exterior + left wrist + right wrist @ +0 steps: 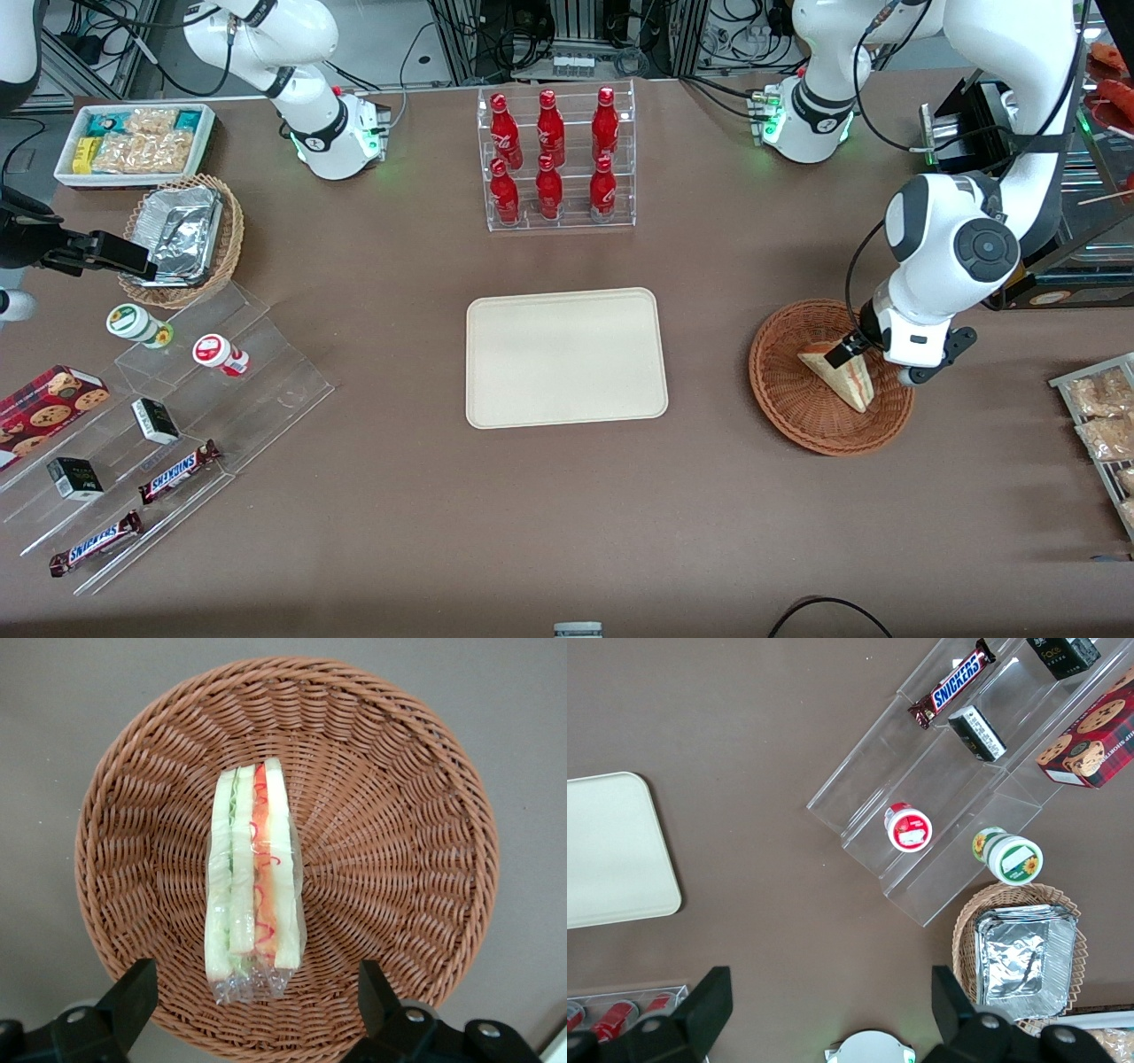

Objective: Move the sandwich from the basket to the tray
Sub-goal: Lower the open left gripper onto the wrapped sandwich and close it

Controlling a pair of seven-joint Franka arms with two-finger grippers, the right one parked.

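The clear-wrapped sandwich (840,377) lies in the reddish-brown wicker basket (772,383) toward the working arm's end of the table. In the left wrist view the sandwich (252,864) stands on edge, its red and green filling showing, in the middle of the basket (403,859). My left gripper (852,351) hangs above the sandwich's thick end, open. Its two black fingers (131,992) are still well above the sandwich and touch nothing. The cream-beige tray (565,357) lies flat at the table's middle, bare; its corner shows in the right wrist view (611,850).
A clear rack of red bottles (558,159) stands farther from the front camera than the tray. Toward the parked arm's end are a lighter wicker basket with foil trays (182,237), a white snack bin (133,143) and acrylic steps (177,416) with candy bars. A rack of packets (1103,421) sits at the working arm's end.
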